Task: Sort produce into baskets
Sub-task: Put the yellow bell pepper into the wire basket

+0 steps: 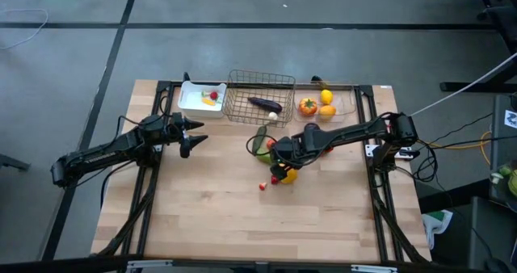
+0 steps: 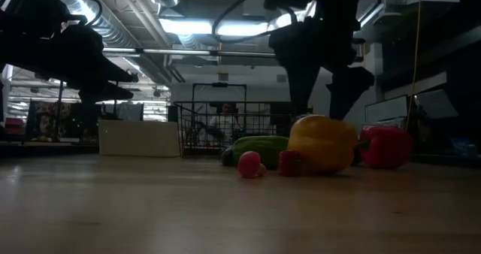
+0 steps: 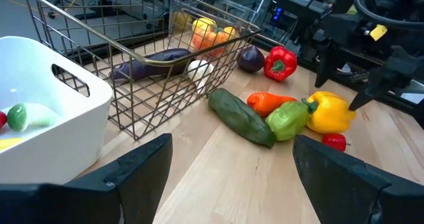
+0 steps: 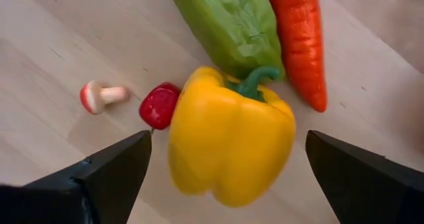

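A yellow pepper lies on the table next to a green pepper, a carrot, a small red piece and a mushroom-shaped piece. My right gripper hangs open just above the yellow pepper, one finger on either side, touching nothing. A cucumber, a red pepper and a purple onion lie nearby. My left gripper is open and empty near the white tray.
Along the far edge stand the white tray with small pieces, the wire basket holding an eggplant and a white piece, and the clear bin with orange and yellow fruit. The near half of the table is bare wood.
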Motion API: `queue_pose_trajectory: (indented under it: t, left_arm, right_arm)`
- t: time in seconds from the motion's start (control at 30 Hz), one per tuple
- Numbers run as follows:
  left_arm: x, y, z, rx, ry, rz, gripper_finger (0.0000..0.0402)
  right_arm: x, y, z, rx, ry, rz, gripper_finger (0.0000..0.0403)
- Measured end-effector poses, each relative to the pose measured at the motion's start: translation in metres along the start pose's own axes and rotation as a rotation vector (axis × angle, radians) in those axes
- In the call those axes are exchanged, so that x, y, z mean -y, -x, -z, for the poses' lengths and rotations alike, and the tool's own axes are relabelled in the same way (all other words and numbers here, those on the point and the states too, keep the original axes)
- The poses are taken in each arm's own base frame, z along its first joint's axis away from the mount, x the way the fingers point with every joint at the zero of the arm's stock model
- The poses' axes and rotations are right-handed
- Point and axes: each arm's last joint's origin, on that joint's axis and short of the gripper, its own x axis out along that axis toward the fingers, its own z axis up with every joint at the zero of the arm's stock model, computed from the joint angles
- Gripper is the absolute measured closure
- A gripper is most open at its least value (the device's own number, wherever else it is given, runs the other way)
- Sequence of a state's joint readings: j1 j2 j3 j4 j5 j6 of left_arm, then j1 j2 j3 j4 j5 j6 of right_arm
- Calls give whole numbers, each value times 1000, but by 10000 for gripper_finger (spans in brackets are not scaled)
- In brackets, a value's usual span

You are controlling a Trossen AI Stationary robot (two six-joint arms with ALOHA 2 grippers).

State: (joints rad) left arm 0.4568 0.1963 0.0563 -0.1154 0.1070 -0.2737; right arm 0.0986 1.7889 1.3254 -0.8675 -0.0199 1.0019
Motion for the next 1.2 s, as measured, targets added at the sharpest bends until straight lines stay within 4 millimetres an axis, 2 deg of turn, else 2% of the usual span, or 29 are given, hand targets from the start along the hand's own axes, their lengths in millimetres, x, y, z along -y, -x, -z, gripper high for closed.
queue_pose_trajectory:
  t: [0.6,0.83,1.03,1.2]
  left_arm:
    - [0,0,0,0,0,0,92]
    - [0,0,0,0,0,0,92]
    - [0,0,0,0,0,0,92]
    - [0,0,0,0,0,0,92]
  right_arm:
    - [7,-24,5,14,-25,-56,3]
    - [8,-24,5,9,-7,-48,3]
    - [8,-24,5,12,119,-46,3]
    - [9,-24,5,16,120,-35,4]
